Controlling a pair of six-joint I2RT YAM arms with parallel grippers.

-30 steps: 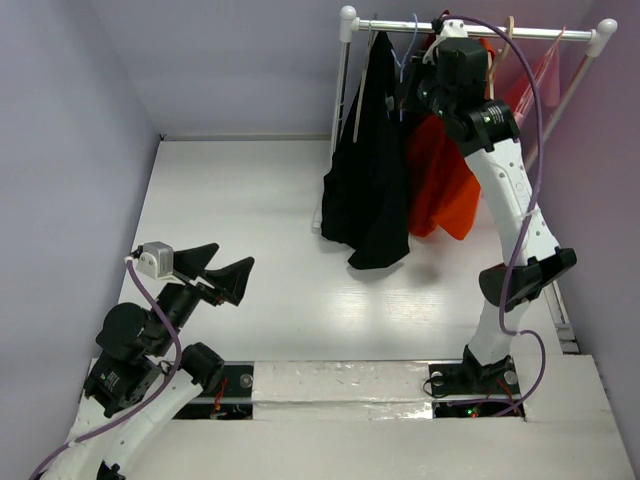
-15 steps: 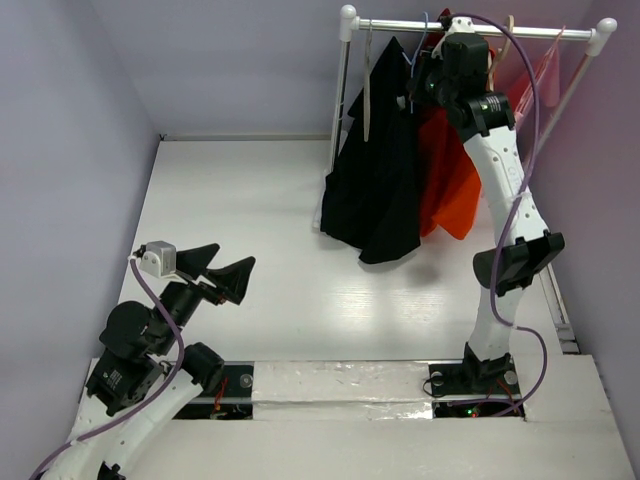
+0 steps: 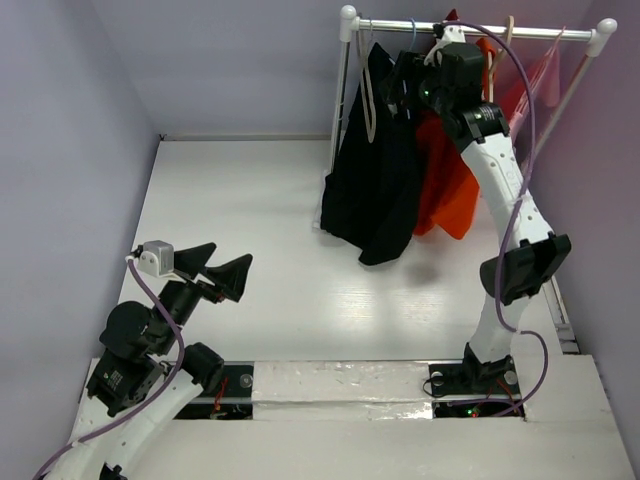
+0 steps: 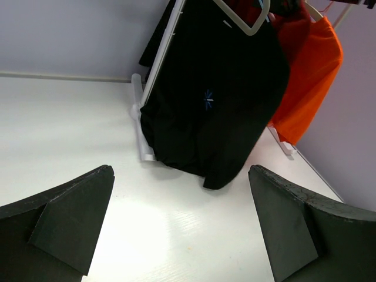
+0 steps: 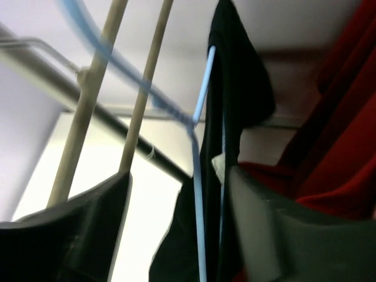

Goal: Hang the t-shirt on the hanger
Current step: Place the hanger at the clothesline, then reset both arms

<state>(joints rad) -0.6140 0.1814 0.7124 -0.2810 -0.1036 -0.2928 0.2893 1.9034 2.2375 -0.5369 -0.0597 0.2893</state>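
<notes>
Top external view: the t-shirt [image 3: 375,170] hangs from the rail [image 3: 570,35] at the far right of the surface [image 3: 240,190]. The hook of the hanger [image 3: 411,24] sits over the bar, and a beige hanger [image 3: 370,100] dangles in front of the black cloth. Red and orange garments [image 3: 445,190] hang just behind it. The right fingers [image 3: 405,85] are up at the shirt's collar. The left fingers [image 3: 235,275] wait raised near their base, well apart from the rack.

Left wrist view: the left fingers [image 4: 70,217] are spread wide and hold nothing. The t-shirt [image 4: 217,106] drapes freely, hem clear of the surface [image 4: 70,117]. A tiny blue mark shows on its front, too small to read.

Right wrist view: the blue wire of the hanger [image 5: 197,194] drops through the gap between the right fingers [image 5: 264,235], which stand parted and clamp nothing. Its hook curves above the rail [image 5: 117,132]. The t-shirt [image 5: 235,88] lies along the wire, with a pale tag at the neck too blurred to read.

Verdict: the job looks all but finished. Whether both shoulders sit on the wire cannot be told. What is left appears to be drawing the right arm clear.
</notes>
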